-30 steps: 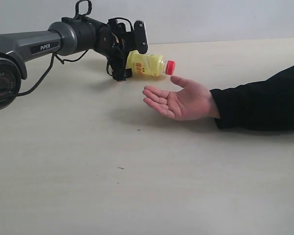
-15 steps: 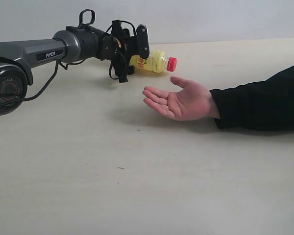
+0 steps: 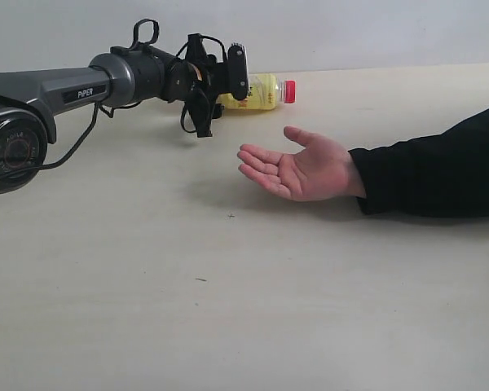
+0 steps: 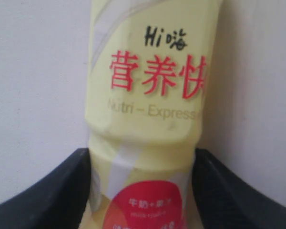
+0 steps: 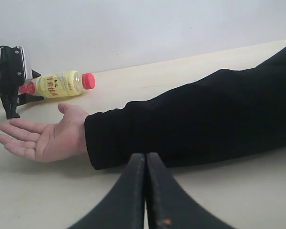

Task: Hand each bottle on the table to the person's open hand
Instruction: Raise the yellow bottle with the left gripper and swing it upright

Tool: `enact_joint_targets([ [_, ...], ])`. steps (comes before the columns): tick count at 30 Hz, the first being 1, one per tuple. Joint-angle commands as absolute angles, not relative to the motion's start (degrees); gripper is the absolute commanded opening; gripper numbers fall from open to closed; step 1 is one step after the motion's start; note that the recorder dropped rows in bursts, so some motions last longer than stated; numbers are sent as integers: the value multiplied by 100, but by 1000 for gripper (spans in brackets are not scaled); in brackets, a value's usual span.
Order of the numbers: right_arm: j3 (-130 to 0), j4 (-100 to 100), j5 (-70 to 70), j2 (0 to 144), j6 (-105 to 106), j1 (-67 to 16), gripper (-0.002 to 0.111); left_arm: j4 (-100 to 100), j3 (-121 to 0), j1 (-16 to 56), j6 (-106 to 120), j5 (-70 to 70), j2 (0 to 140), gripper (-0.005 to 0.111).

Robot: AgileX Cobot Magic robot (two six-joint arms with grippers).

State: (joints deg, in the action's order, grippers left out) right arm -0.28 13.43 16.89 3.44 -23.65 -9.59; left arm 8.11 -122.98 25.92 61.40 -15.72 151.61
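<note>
Over at the far side of the table [image 3: 228, 309], close to the pale wall [image 3: 350, 32], the yellow bottle [image 3: 257, 91] lies on its side with its red cap [image 3: 289, 90] pointing towards the right. The left gripper [image 3: 218, 99] is at the bottle's base end, reaching in from the left on its long grey arm [image 3: 65, 81]. From the left wrist view, the black fingers [image 4: 62, 191] sit tight against both sides of the bottle, so the jaws are closed on it at a middling width, with red lettering on the label running across it. From here I can't tell whether the bottle rests on the table or hangs just clear of it. Nearer to us and a little to the right, the hand [image 3: 297, 171] waits palm up, fingers spread and pointing left, with a black sleeve [image 3: 432, 167] stretching off to the right edge. Bottle and hand are apart: the bottle sits beyond the fingertips and thumb, near but not touching. Now the right gripper [image 5: 145, 191]: its two dark fingers are pressed flat together with nothing between them, well above the table, just this side of the sleeve. A few tiny dark specks dot the bare tabletop in front.
</note>
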Motion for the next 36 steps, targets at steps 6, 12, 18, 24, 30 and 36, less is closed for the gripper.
enact_joint_targets([
  [6, 0, 1345, 1642, 379, -2361, -930, 0, 735, -12264, 2581, 5681, -2138, 14910, 0],
  [12, 0, 1345, 1642, 379, -2361, -930, 0, 735, -12264, 2581, 5349, -2430, 14667, 0],
  [18, 0, 1345, 1642, 379, -2361, -930, 0, 735, -12264, 2581, 5031, -2669, 14546, 0],
  [24, 0, 1345, 1618, 378, -2361, -930, 0, 735, -12264, 2581, 4638, -2982, 14537, 0],
  [30, 0, 1345, 1618, 378, -2361, -930, 0, 735, -12264, 2581, 4359, -3145, 14420, 0],
  [36, 0, 1345, 1618, 378, -2361, -930, 0, 735, -12264, 2639, 4170, -3431, 14251, 0],
])
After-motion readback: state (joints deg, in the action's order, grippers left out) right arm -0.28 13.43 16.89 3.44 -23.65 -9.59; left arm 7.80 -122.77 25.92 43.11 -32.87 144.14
